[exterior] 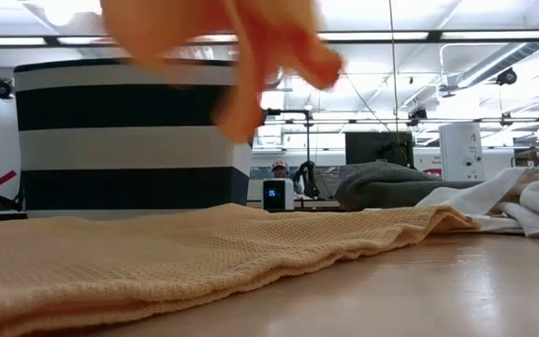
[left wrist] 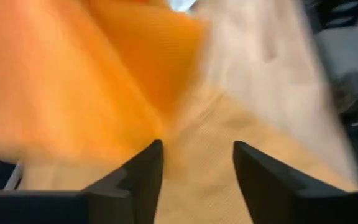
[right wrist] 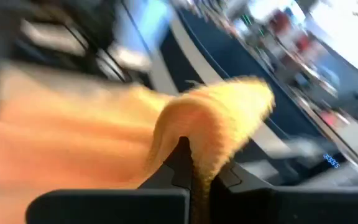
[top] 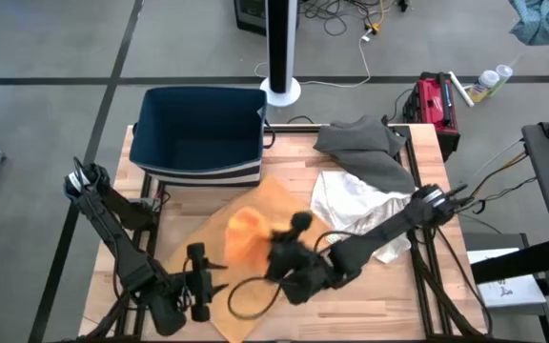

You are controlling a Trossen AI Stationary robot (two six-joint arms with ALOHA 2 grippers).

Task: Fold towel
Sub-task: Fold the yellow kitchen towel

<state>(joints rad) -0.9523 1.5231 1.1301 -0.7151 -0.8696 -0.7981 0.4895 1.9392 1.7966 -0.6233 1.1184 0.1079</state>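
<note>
An orange towel (top: pixel 265 205) lies spread on the wooden table. Another orange towel is bunched and raised; in the low view this towel (exterior: pixel 237 47) hangs high above the flat cloth (exterior: pixel 157 257). My right gripper (top: pixel 267 250) reaches in from the table's right side and is shut on the raised towel. My left gripper (top: pixel 208 276) stands open near the table's near left, just over the flat towel's near edge; between its fingers (left wrist: pixel 197 165) only flat cloth shows. My right gripper pinches a bunched fold of the raised towel (right wrist: pixel 213 124) between its two shut fingers (right wrist: pixel 182 165); the cloth bulges up and drapes over the fingertips. The fingers come nearly level from the table's right. The held towel is lifted clear and slack, and the other towel lies on the table.
A dark blue and white striped bin (top: pixel 198 133) stands at the far left. A grey cloth (top: pixel 365 148) and a white cloth (top: pixel 355 205) lie at the far right of the table. A black cable loop (top: pixel 251 300) hangs from my right gripper.
</note>
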